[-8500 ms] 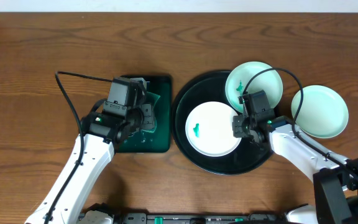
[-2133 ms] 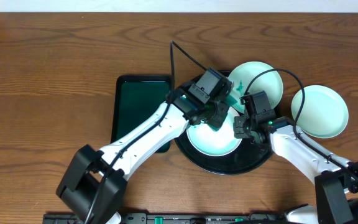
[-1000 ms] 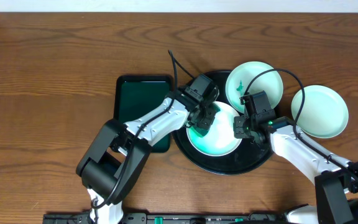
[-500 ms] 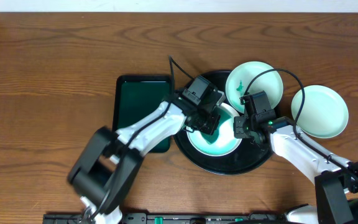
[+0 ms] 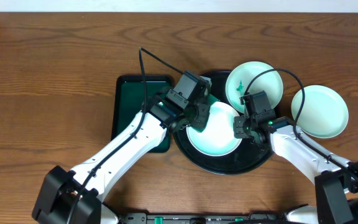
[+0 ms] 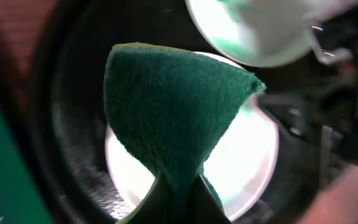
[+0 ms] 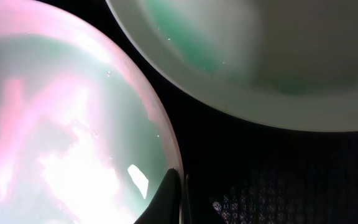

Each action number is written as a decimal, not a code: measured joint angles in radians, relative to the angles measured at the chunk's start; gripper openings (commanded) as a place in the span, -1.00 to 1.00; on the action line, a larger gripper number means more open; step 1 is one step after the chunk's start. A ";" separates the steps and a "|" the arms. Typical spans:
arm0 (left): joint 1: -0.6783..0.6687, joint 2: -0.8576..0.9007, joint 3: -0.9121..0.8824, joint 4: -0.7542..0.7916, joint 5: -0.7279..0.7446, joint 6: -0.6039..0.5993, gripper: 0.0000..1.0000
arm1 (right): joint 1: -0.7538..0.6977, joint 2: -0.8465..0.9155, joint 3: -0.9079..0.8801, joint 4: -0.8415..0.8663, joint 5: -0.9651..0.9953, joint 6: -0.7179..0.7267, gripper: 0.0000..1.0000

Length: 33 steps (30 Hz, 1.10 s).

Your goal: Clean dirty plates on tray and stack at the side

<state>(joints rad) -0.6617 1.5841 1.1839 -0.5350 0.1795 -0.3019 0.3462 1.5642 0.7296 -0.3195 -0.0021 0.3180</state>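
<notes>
**Overhead view.** The large round black tray with a raised rim (image 5: 229, 169) sits right of centre on the brown wooden table (image 5: 42, 62). A dark green rectangular tray (image 5: 129, 102) lies just beside it on the left.

A small round white plate with a pale mint sheen, the middle plate (image 5: 222, 140), lies flat inside the black tray. A second plate of the same kind, the rear plate (image 5: 257, 84), lies over the tray's far right rim. It carries a small green smear on its left half. The third, the side plate (image 5: 321, 111), rests on the table right of the tray, apart from it, and its face is plain mint.

The left gripper (image 5: 199, 117) is over the middle plate's left edge. The right gripper (image 5: 240, 127) is at that plate's right edge.

**Left wrist view.** The left gripper's jaws are pinched on the narrow end of a dark green fibrous scouring pad (image 6: 173, 112). The pad fans out wide above the middle plate, which glares bright white under it. The pad is clear of the plate.

**Right wrist view.** The right gripper's jaws are pressed together on the rim of the middle plate. That plate's glossy surface shows pinkish and mint reflections. The rear plate's mint upper face shows over the black tray beyond.
</notes>
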 measured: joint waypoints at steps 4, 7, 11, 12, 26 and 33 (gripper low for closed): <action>0.000 0.000 0.000 0.000 -0.063 -0.033 -0.86 | 0.000 0.000 0.000 0.000 0.000 0.000 -0.98; 0.000 0.000 0.000 0.000 -0.087 -0.053 -0.86 | 0.000 0.000 0.000 0.000 0.000 0.000 -0.98; 0.000 0.000 0.000 0.000 -0.101 -0.065 -0.85 | 0.000 0.000 0.000 0.001 -0.002 0.000 -0.97; 0.000 0.000 0.000 0.000 -0.103 -0.066 -0.86 | 0.000 0.000 0.000 0.001 -0.002 0.000 -0.97; 0.000 0.038 0.000 0.000 -0.108 -0.068 -0.85 | 0.000 0.000 0.000 0.001 -0.002 0.000 -0.97; 0.000 0.039 0.000 0.000 -0.108 -0.068 -0.86 | 0.000 0.000 0.000 0.001 -0.002 0.000 -0.98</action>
<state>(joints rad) -0.6617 1.6234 1.1839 -0.5350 0.0715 -0.3702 0.3462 1.5642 0.7296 -0.3183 -0.0040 0.3176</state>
